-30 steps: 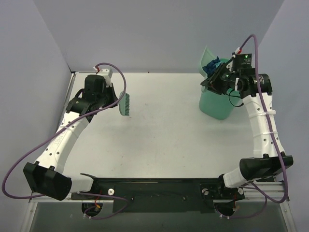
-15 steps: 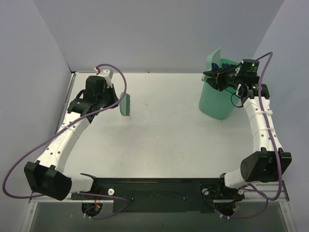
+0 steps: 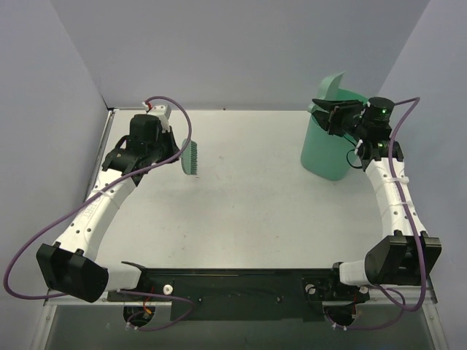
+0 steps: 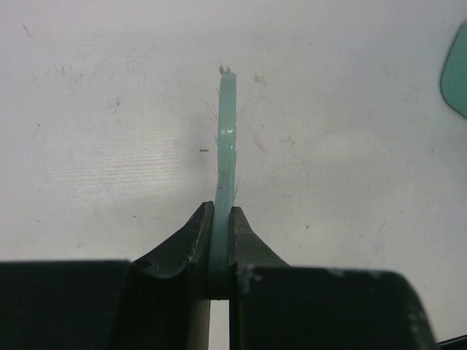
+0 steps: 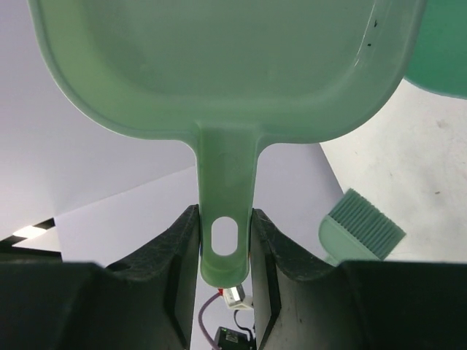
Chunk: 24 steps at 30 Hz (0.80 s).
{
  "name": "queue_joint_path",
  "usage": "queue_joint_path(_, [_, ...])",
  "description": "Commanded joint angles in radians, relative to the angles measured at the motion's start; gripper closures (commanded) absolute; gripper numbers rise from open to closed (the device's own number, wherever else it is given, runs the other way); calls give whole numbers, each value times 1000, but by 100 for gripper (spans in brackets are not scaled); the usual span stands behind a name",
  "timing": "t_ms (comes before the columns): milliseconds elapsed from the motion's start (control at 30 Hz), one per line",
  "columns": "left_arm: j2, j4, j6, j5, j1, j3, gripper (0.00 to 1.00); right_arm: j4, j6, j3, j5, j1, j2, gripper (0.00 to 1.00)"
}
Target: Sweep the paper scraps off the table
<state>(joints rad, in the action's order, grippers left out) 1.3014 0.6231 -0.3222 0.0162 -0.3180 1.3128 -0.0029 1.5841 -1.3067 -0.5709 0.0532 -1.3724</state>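
one big white table [image 3: 248,204] sits under everything. a mint-green bin [image 3: 325,157] stands at its far right corner. the right gripper [image 5: 226,237] has its fingers pinching the handle of a green dustpan [image 5: 219,65], which is tipped up over the bin's mouth. the left gripper [image 4: 222,222] is squeezed tight on a green hand brush [image 3: 190,157] over the table's far left part, well apart from the bin.

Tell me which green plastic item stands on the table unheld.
The tall mint-green plastic bin at the far right; the green bristled brush sits in the left fingers, the green handled dustpan in the right fingers.
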Motion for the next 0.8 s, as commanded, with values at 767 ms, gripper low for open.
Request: queue_joint_path(767, [-91,6,-58,1,-3,54,100,-343,-577,-129,377,-291,177,100])
